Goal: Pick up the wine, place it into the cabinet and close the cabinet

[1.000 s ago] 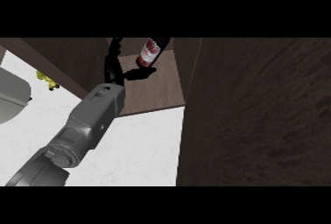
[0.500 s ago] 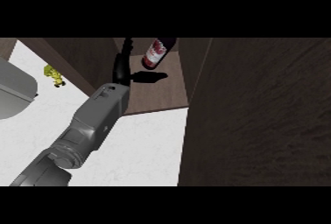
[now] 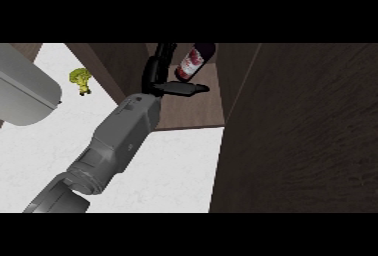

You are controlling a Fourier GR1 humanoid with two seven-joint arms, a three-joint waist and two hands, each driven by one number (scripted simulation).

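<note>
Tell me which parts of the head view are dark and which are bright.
Head view: the cabinet door at right is dark brown and dim; the cabinet interior around the wine bottle is shaded; the white counter is brightest; the black hand shows little detail against the dark wood.

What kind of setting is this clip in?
Most likely a kitchen: a white counter, a dark wooden cabinet with a wine bottle inside by the left robot hand, and a grey rounded object.

At upper centre, the left hand (image 3: 157,75) reaches inside the cabinet (image 3: 193,107), its fingers straight, just beside the wine (image 3: 192,64). A yellow-green object (image 3: 80,80) lies at upper left.
</note>
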